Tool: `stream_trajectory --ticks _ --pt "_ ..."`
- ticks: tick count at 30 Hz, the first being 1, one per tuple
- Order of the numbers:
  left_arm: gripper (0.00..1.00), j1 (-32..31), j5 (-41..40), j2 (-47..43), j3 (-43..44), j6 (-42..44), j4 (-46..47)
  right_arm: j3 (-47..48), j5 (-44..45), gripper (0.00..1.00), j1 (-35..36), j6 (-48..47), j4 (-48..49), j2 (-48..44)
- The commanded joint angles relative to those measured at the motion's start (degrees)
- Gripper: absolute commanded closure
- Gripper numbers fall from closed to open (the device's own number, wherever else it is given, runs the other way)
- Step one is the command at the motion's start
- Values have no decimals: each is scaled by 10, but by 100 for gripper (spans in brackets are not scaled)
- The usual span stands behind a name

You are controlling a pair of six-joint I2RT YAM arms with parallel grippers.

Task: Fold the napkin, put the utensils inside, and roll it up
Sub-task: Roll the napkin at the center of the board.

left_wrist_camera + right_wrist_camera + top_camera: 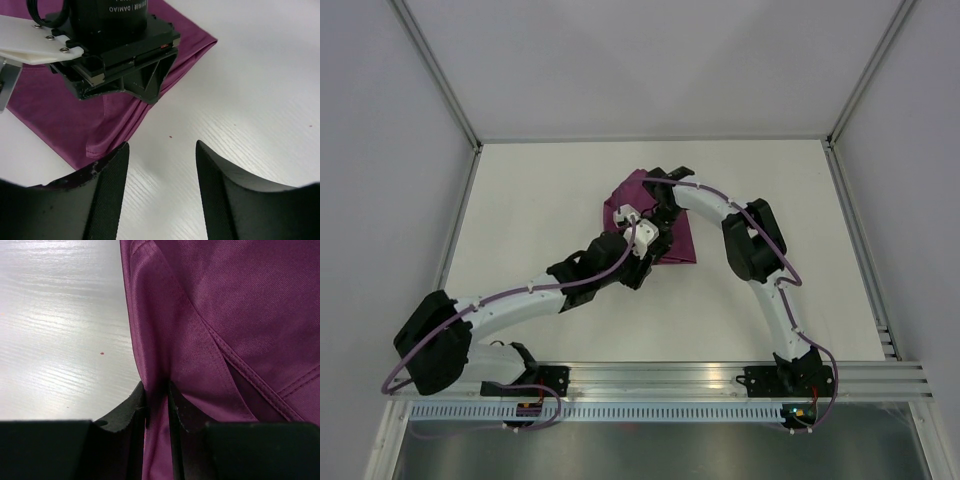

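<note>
Napkin (pixel 215 315) fold pinched between right fingers (pixel 127 412) (left fingers (pixel 107 200) spread).

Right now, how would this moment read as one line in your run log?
right claw: shut on napkin edge | left claw: open, empty, over table beside napkin | utensils: not in view

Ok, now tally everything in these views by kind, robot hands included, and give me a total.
purple napkin: 1
robot hands: 2, the left hand and the right hand
utensils: 0 in view
Total: 3
</note>
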Motion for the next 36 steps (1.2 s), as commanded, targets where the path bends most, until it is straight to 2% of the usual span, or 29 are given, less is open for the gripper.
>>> stream_trajectory --ticks 1,7,19,36 --pt "38 -7 -31 46 40 59 20 -21 69 83 -7 -26 -58 70" --pt "33 -14 -56 129 66 110 29 -11 70 83 -11 -29 -69 84" --pt "28 -16 -76 218 108 179 49 9 74 84 -15 -28 -79 99" --pt "30 -20 -62 292 130 197 37 32 81 84 -17 -28 -95 110"
